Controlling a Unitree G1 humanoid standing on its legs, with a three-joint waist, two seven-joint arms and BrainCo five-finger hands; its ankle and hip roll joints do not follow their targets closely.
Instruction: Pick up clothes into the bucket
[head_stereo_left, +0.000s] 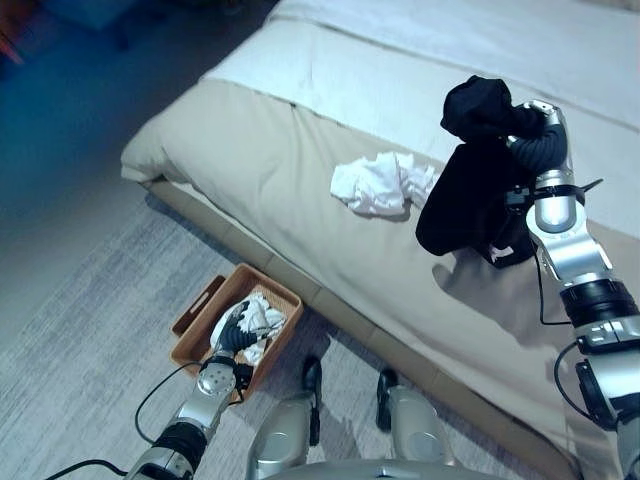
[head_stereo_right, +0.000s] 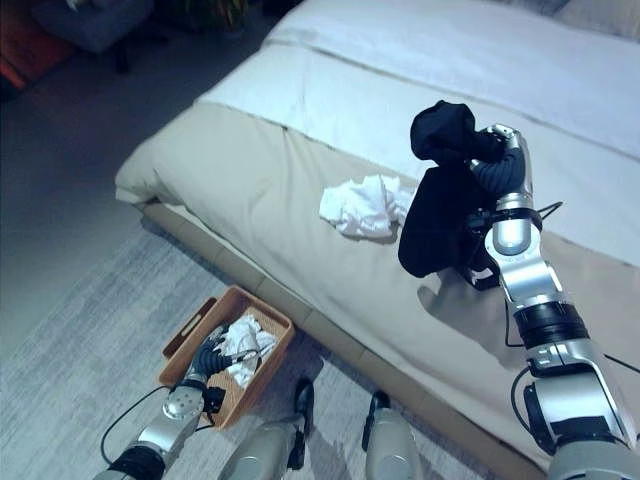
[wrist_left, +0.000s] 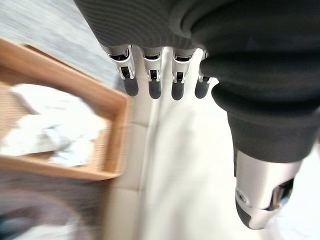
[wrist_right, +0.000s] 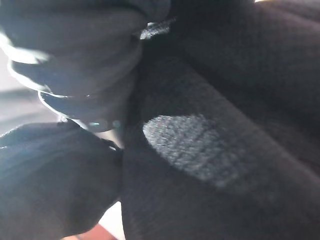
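A large bed (head_stereo_left: 300, 170), covered in a beige blanket with a white sheet beyond it, is taking up the far and right part of the scene, while a grey rug (head_stereo_left: 90, 330) is spread over the floor at the near left. A black garment (head_stereo_left: 470, 190) is being held up above the right side of the bed by the right hand (head_stereo_left: 535, 125), bunched at the top and hanging down in a dark fold beside the forearm; in the right wrist view the dark cloth (wrist_right: 210, 150) is pressed close around the hand, so the fingers are taken to be clenched on it. A crumpled white garment (head_stereo_left: 380, 183) is lying on the beige blanket just left of the black one, apart from it. On the rug beside the near edge of the bed, a brown woven basket (head_stereo_left: 200, 310) is sitting with white clothes (head_stereo_left: 262, 315) piled inside. The left hand (head_stereo_left: 232, 330) is being held over the basket, its fingers (wrist_left: 152, 85) straight and released, grasping nothing.
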